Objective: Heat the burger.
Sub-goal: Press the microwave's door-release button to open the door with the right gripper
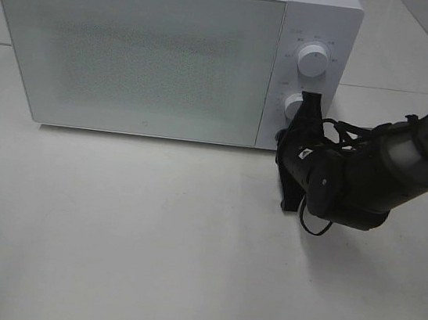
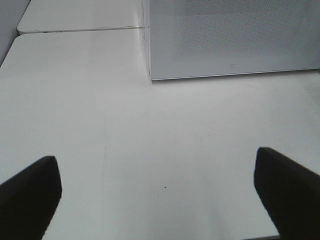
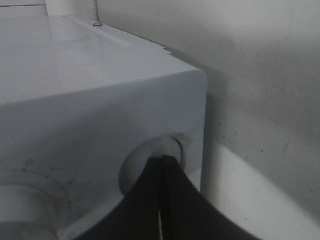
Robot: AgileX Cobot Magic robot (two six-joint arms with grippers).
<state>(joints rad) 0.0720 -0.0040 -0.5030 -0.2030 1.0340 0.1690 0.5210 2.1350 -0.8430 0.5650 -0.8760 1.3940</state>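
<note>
The burger is hidden; no view shows it. A white microwave (image 1: 133, 55) stands at the back of the table with its frosted door closed, and it also shows in the left wrist view as the microwave (image 2: 230, 35). My right gripper (image 1: 310, 103) is shut, with its fingertips against the lower knob (image 1: 292, 105) of the control panel. Seen from the right wrist, the right gripper (image 3: 162, 159) has both black fingers pressed together, and their tips meet the lower knob (image 3: 145, 160). My left gripper (image 2: 160, 200) is open above bare table, with nothing between its fingers.
The upper dial (image 1: 314, 60) sits above the lower knob on the panel. The white table (image 1: 145, 261) stretches in front of the microwave. A tiled wall lies behind and to the right. The left arm is outside the exterior high view.
</note>
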